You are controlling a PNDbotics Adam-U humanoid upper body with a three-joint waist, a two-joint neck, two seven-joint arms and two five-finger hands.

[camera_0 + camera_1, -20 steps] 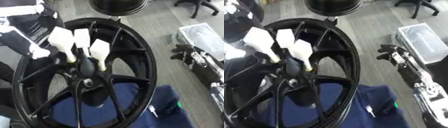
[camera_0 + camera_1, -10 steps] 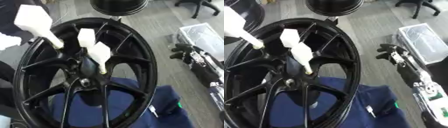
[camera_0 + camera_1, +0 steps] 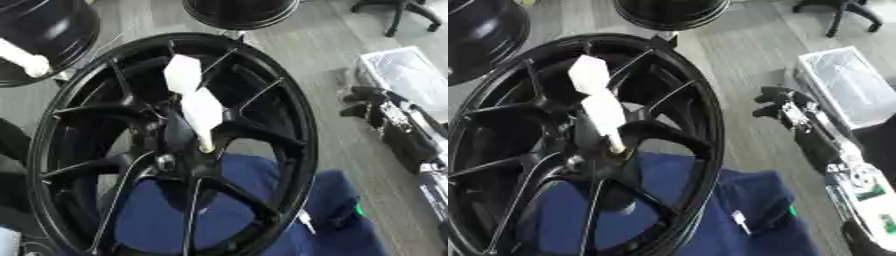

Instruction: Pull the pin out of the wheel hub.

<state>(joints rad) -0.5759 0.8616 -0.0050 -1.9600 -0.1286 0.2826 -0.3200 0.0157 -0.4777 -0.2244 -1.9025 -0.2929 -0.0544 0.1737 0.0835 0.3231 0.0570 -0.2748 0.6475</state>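
A large black spoked wheel [image 3: 289,125] lies over a blue cloth [image 3: 175,215]. Two white pins stand in its hub [image 3: 166,161]: the lower pin [image 3: 201,114] has its thin brass-coloured tip in a hub hole, and the upper pin [image 3: 182,74] stands just behind it. A third white pin [image 3: 24,59] hangs clear of the wheel at the far left, over another rim; its end runs off the picture's edge, so what holds it is hidden. My left hand shows in no view. My right hand [image 3: 785,107] hangs open over the floor, right of the wheel and touching nothing.
A second black rim [image 3: 52,25] lies at the upper left and a round black object [image 3: 241,10] at the top. A clear lidded box [image 3: 850,85] sits on the grey floor at the right. A chair base [image 3: 402,10] shows top right.
One white pin has come out of the hub and moved up and left, away from the wheel. The hand that held it has left the picture. The head has hardly moved.
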